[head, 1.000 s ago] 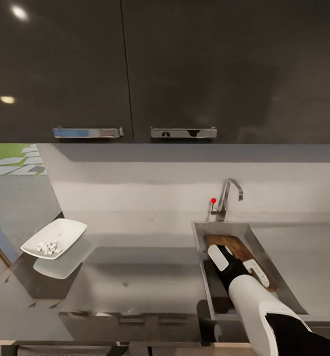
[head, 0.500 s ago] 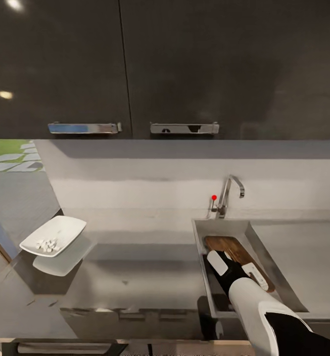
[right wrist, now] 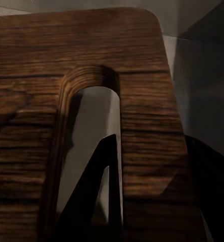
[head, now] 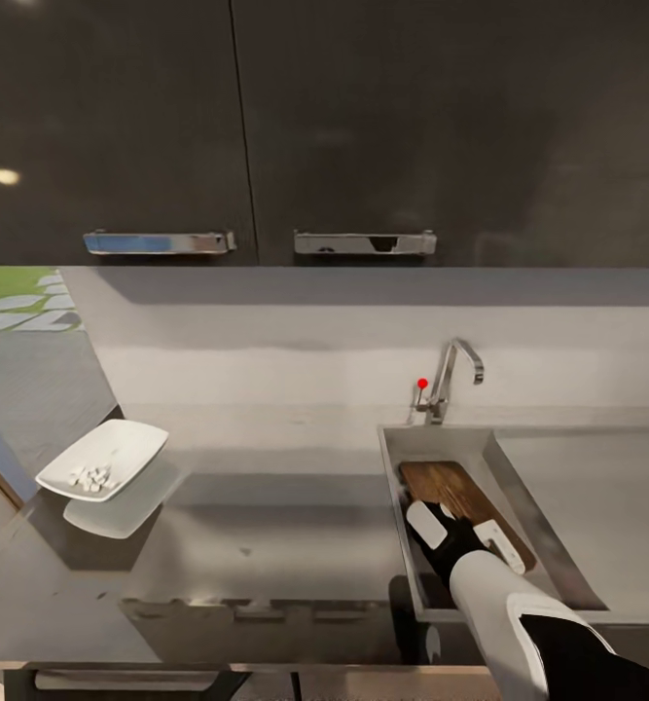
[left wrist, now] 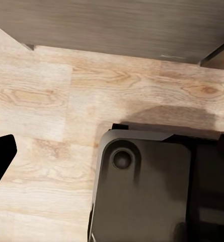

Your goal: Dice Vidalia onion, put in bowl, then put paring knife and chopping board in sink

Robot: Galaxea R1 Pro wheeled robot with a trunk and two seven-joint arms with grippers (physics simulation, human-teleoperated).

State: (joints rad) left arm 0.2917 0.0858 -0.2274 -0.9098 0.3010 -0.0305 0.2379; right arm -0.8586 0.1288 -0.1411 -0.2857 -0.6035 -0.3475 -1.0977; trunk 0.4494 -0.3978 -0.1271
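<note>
Countertop [head: 266, 545] carries the sink [head: 558, 574] toward its right end. Board [head: 455, 492] lies inside the sink, slot [right wrist: 89, 151] close up at the right gripper [head: 465, 537], one finger through it. Bowl [head: 105, 460] with onion dice [head: 90, 477] sits at the counter's left edge. Left gripper state: cannot tell.

The chopping board [head: 457, 494] and the right gripper [head: 465, 537] crowded the narrow sink [head: 394, 458] at the frame's lower right, the faucet [head: 448, 378] stood behind it, while the countertop [head: 285, 545] lay open between the sink and the bowl [head: 110, 458] at left.
</note>
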